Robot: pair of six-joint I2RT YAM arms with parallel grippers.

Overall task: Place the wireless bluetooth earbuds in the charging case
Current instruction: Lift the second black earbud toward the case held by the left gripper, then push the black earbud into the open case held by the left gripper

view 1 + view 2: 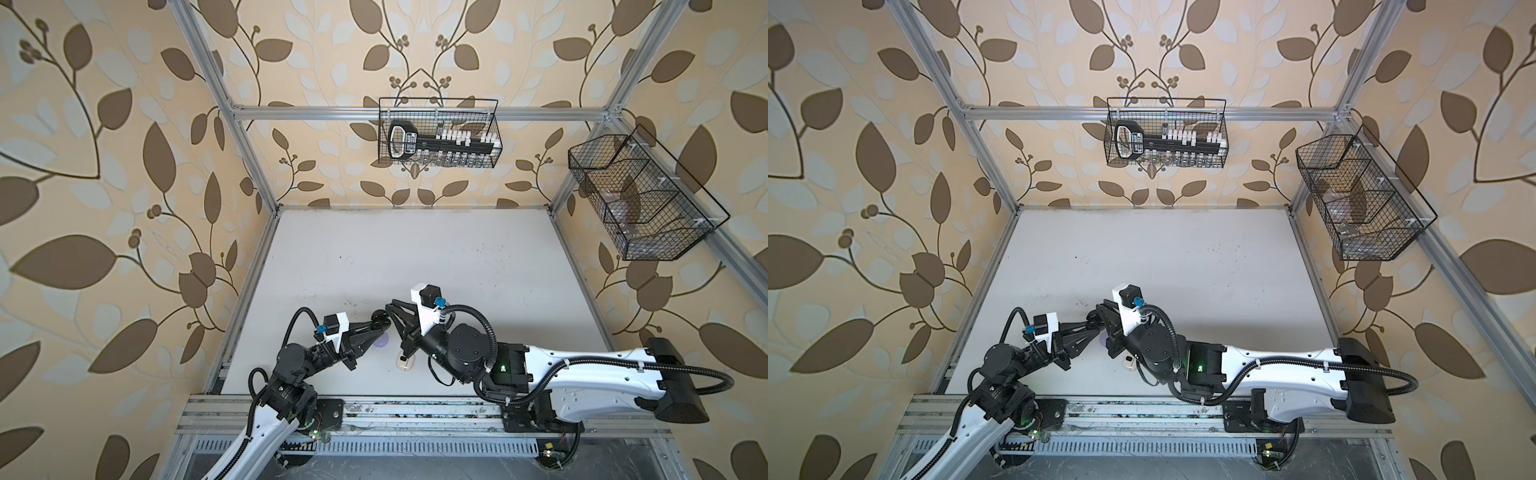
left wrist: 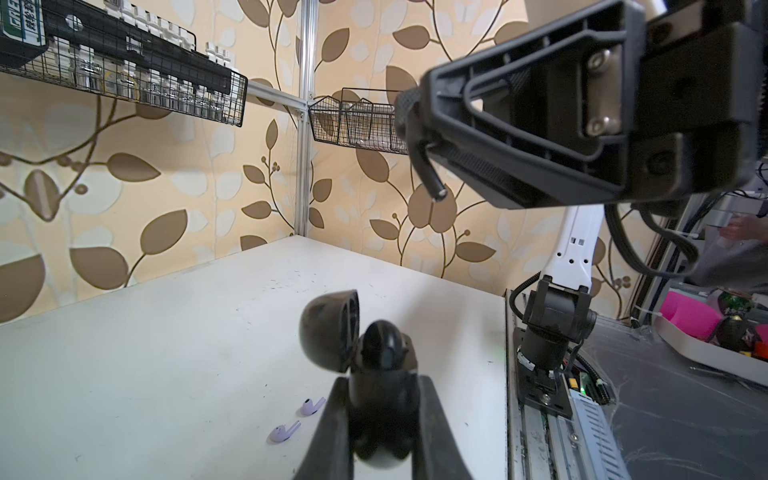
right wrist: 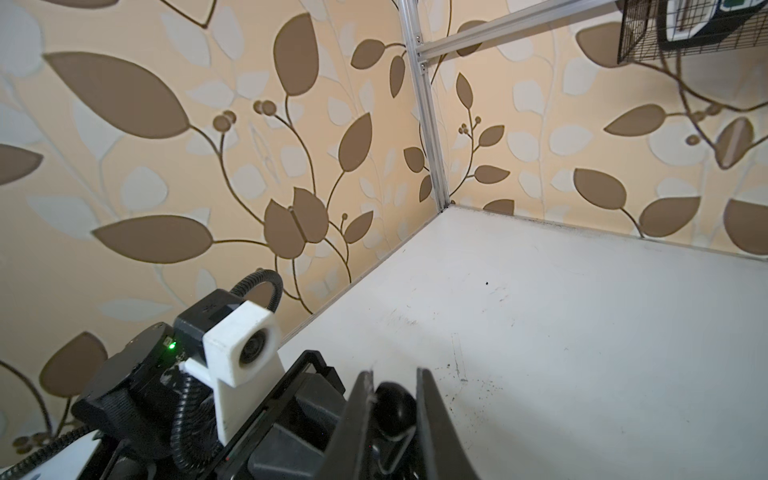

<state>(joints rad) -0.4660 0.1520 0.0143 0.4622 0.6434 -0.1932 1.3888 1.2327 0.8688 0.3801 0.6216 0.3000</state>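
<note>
**Task items: orientation**
- Black earbud [image 2: 424,166]: pinched between the closed fingers of the right gripper [image 3: 394,376]. Its long axis runs along the thin stem, which hangs tilted below the fingertips with the free end towards the surface [image 1: 415,257]. It is held in the air, just beside the black charging case [image 2: 382,399].
- Two lavender earbuds [image 2: 312,406] [image 2: 284,432]: these lie flat on the surface beside the left gripper, near each other. Their stems are roughly parallel.

**Containers**
- Black charging case: clamped between the fingers of the left gripper [image 2: 382,380], clear of the surface. The domed lid [image 2: 330,328] is swung open. A glossy black rounded part shows in the mouth; it cannot be determined whether it is a seated earbud.
- Lavender case [image 1: 381,340] and cream-white case [image 1: 404,362]: both rest on the surface under the two grippers. Their contents cannot be determined.
- Back-wall wire basket [image 1: 440,101]: holds a black handled rack with white blocks, with small clear vials below it.
- Side-wall wire basket [image 1: 648,245]: divided into compartments. Its contents are unclear.

**Materials**
- The cases and earbuds are smooth, rounded plastic.
- The surface is matte white and scuffed.
</note>
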